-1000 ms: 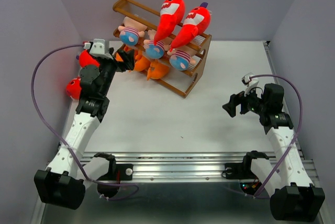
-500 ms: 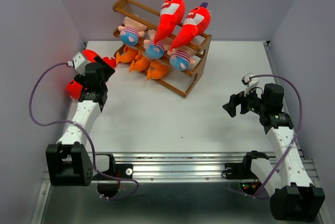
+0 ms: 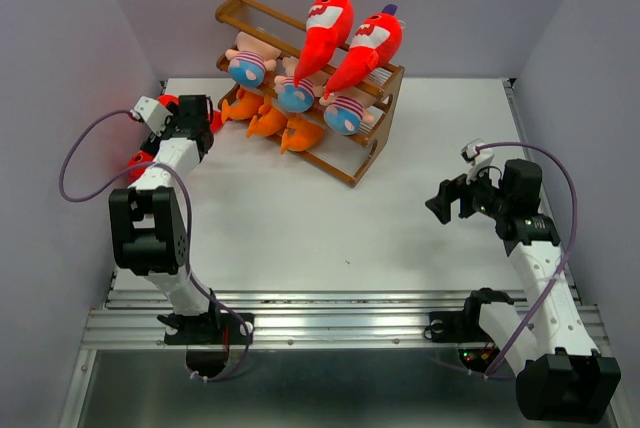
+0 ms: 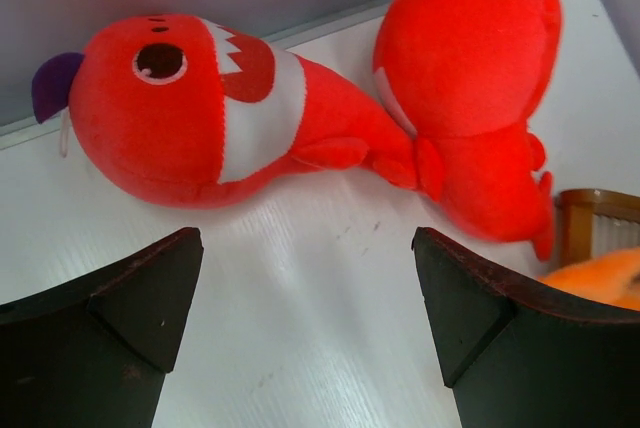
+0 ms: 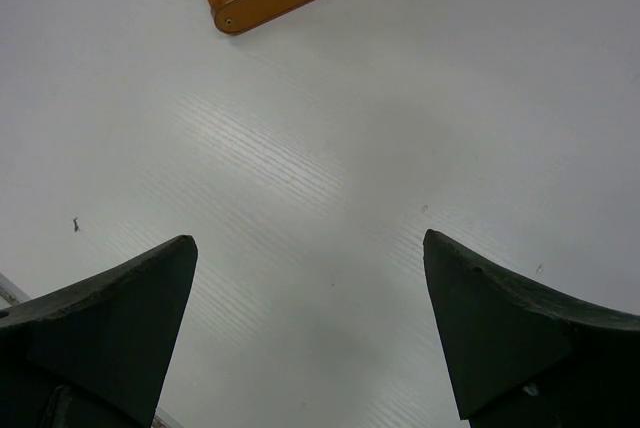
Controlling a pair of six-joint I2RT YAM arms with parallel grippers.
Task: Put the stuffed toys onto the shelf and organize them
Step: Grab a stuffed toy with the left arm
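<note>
Mostly the stuffed toys sit on the shelf (image 3: 352,164), which stands at the back of the table (image 3: 300,228). Two red sharks (image 3: 325,28) lean along its top, and three dolls (image 3: 293,93) in striped shirts lie across the middle tier. Three orange fish (image 3: 272,120) crowd its lower left end; whether they rest on the lowest rail or on the table is hard to tell.

Two loose sharks (image 4: 200,108) lie touching each other on the table by the left wall. One shows its eye and toothy mouth, the other only its back. The left gripper (image 4: 305,243) hangs just before them, jaws wide and empty. From above, the left arm (image 3: 150,228) covers most of both.

The right gripper (image 5: 308,240), also spread and empty, hovers over bare table well apart from the shelf, whose foot is cut off at the top of its view.
</note>
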